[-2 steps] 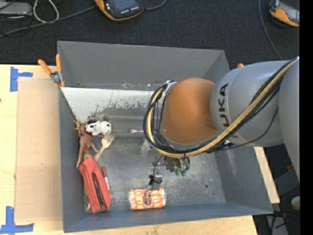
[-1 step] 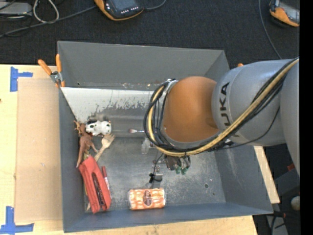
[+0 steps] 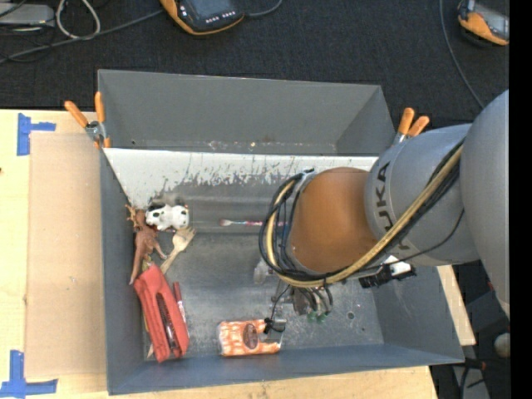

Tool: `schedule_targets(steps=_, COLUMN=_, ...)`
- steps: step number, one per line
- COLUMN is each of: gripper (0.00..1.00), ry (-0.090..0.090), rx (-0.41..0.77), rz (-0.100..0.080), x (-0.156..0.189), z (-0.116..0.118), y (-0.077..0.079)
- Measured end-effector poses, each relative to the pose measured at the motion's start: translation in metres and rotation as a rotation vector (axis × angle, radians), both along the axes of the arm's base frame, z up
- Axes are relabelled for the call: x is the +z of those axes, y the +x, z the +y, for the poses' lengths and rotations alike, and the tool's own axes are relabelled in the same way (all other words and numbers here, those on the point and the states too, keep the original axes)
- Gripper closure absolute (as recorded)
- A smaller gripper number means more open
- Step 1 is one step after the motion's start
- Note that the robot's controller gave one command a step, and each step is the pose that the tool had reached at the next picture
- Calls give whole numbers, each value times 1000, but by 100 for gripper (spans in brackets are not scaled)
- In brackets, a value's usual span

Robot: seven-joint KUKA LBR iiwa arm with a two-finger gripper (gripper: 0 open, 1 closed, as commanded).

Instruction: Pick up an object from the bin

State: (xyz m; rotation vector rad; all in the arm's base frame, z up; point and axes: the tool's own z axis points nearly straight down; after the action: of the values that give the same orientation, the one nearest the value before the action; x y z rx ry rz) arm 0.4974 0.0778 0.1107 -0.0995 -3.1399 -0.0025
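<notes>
The arm is in from the right, its rounded orange cover (image 3: 332, 219) and a loop of black cables (image 3: 277, 223) hanging over the front-right part of the grey metal bin (image 3: 241, 123). Under that cover the gripper (image 3: 295, 302) is low, close to the bin floor. Whether it is apart or together I cannot tell, because the cover and cables hide too much.

Nearest to it is the small flat orange-and-white patterned packet (image 3: 248, 337). It lies on the floor close to the near wall, just left of the gripper. Its long axis runs left to right, nearly along that wall, with the right end pointing towards the gripper. A little black-and-white part of the robot sits at that end (touching or just apart, I can't say). A tiny green thing (image 3: 317, 314) lies on the floor just beside the gripper's right.

On the left side, well apart from the gripper, lies a long flat red case (image 3: 162, 314), its long axis running up along the left wall at a slight tilt. Above it are a slim brown toy dinosaur (image 3: 143, 243), a cream spoon-shaped piece (image 3: 177, 246) and a white-and-black toy animal (image 3: 168, 216) — all bunched towards the back-left corner. A thin pink stick (image 3: 241, 222) lies left to right at the foot of the back wall.
</notes>
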Motion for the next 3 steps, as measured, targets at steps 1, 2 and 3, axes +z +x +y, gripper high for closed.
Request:
schedule_targets(steps=1, gripper=0, ry=1, rx=12, rz=-5, x=-32, z=-13, y=-15)
schedule_targets(steps=2, gripper=0, ry=2, rx=297, rz=-11, x=-35, z=-11, y=-12)
schedule_targets(steps=3, gripper=100, ry=1, rx=392, rz=7, x=-41, z=-12, y=-15)
